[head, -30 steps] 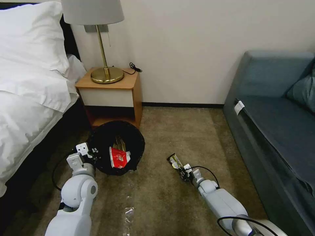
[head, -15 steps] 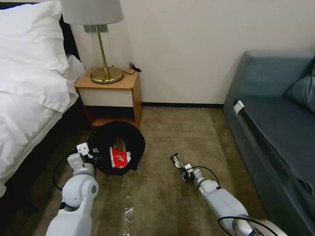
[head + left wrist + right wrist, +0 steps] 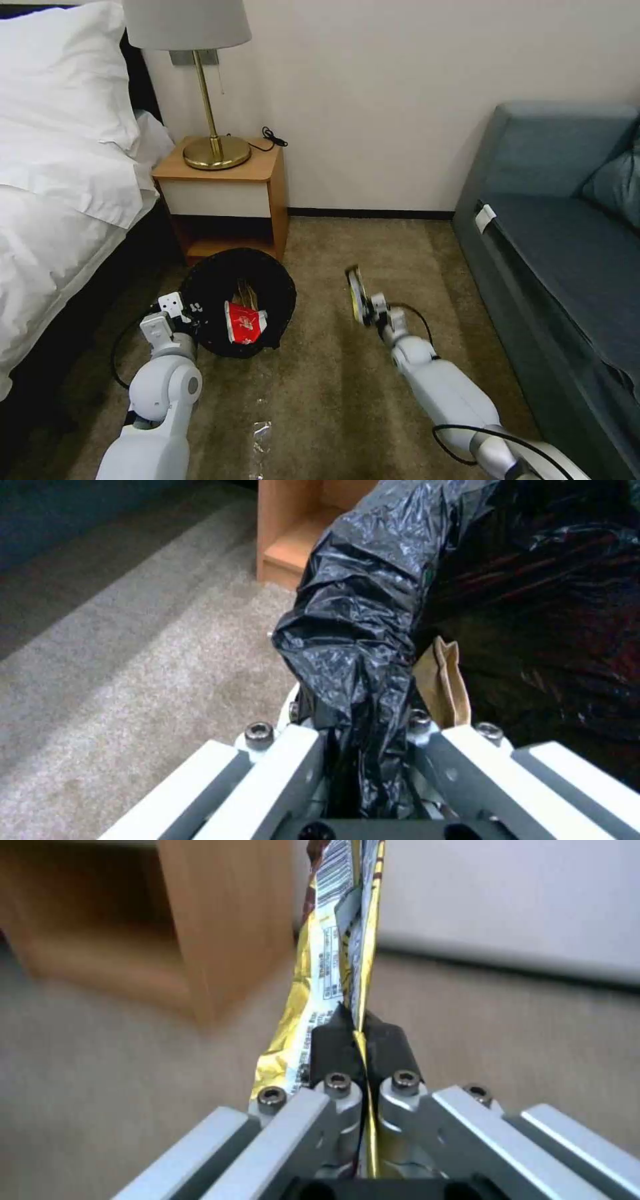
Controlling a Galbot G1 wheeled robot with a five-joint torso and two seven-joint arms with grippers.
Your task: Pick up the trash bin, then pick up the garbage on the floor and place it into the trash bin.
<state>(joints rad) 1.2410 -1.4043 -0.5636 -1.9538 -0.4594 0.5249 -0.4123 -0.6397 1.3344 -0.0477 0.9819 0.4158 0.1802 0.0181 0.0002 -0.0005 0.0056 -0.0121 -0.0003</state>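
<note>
The trash bin (image 3: pixel 283 293), lined with a black bag, sits on the carpet in front of the nightstand. My left gripper (image 3: pixel 191 312) is shut on its near-left rim, and the left wrist view shows the fingers (image 3: pixel 300 750) pinching the black liner (image 3: pixel 360 630). Inside the bin lie a red-and-white wrapper (image 3: pixel 245 323) and a tan paper bag (image 3: pixel 243 291) (image 3: pixel 443 680). To the right of the bin, my right gripper (image 3: pixel 367 308) (image 3: pixel 360 1035) is shut on a gold-and-dark snack wrapper (image 3: pixel 355 291) (image 3: pixel 333 925). The wrapper stands upright, off the carpet.
A wooden nightstand (image 3: pixel 223 193) with a brass lamp (image 3: pixel 213 150) stands just behind the bin. The bed (image 3: pixel 53 200) is on the left and a blue-grey sofa (image 3: pixel 567 253) on the right. A clear plastic scrap (image 3: pixel 260 433) lies on the carpet between my arms.
My right gripper has lifted the snack wrapper off the carpet and raised it, turning it upright. The left gripper and the bin have stayed put.
</note>
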